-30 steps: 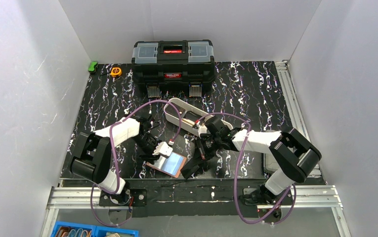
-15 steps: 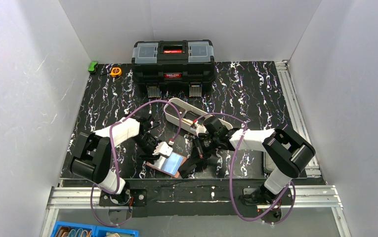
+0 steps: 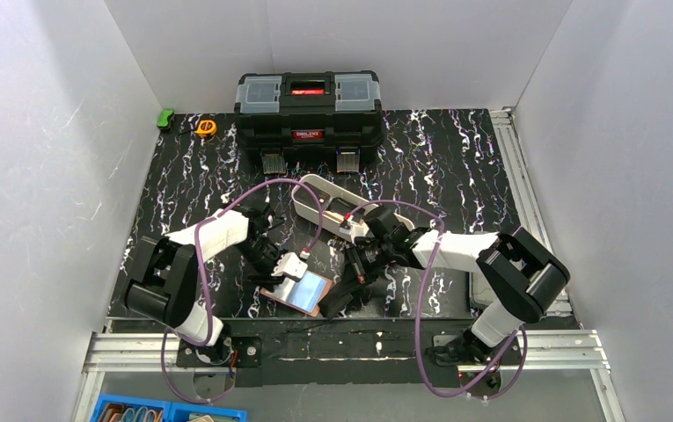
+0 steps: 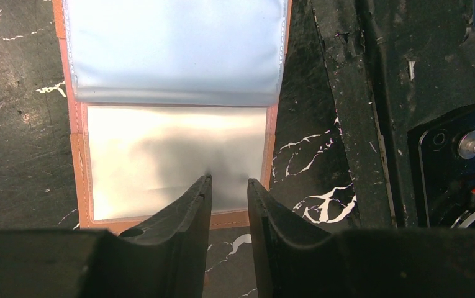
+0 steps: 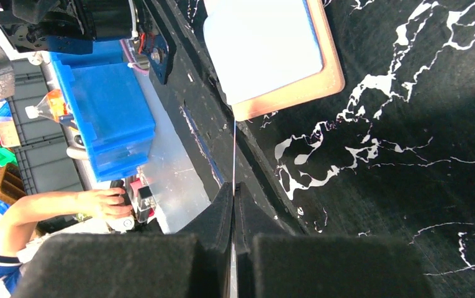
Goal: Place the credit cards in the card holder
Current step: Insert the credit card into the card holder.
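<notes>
Pinning the open card holder (image 4: 176,93) flat at the table's (image 3: 456,167) near edge, the left gripper (image 4: 228,181) rests on its clear pocket, fingers slightly apart, nothing between them. The right gripper (image 5: 233,186) is clamped on a thin credit card (image 5: 233,154), edge-on, pointing at the holder's corner, likely lining up insertion.

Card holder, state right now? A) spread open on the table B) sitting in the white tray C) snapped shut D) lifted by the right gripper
A: the card holder lies spread open on the table, its inside facing up, with the left gripper over its edge.
</notes>
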Tool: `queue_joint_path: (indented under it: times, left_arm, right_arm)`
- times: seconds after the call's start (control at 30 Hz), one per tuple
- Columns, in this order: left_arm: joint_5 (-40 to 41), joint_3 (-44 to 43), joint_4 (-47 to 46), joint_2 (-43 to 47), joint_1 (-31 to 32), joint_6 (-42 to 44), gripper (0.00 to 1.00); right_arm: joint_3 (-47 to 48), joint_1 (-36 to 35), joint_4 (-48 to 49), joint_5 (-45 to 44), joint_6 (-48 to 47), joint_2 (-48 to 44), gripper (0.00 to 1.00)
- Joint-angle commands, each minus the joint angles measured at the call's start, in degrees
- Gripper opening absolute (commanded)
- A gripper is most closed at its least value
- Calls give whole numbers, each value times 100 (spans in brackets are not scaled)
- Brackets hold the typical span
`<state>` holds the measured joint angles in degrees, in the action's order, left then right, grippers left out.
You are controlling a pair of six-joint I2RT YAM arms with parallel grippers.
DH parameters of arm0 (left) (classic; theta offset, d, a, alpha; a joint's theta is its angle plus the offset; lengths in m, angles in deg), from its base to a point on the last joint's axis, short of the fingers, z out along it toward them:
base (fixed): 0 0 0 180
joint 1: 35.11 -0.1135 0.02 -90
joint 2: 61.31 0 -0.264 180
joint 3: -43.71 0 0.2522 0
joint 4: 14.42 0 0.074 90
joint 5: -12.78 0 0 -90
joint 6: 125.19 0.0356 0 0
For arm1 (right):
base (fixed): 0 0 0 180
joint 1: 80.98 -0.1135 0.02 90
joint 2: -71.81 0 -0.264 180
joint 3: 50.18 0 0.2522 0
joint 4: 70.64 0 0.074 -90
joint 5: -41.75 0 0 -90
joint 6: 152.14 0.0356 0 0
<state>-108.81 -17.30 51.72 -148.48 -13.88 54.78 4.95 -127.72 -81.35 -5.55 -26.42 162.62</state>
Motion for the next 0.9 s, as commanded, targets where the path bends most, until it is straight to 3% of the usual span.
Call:
queue_joint_path:
  times: [0.0,0.53,0.67,0.87]
  left_arm:
    - [58,58,56,150,26,38,27]
    - [58,39,46,146,22,52,26]
    - [69,57,53,157,22,89,26]
    - [66,49,55,164,21,89,26]
  right_arm:
    - [161,51,-34,103,-117,13,1]
    - [172,152,827,278,319,517,1]
    - [119,211,626,698,64,499,1]
    - [20,243,-70,664,-456,248,1]
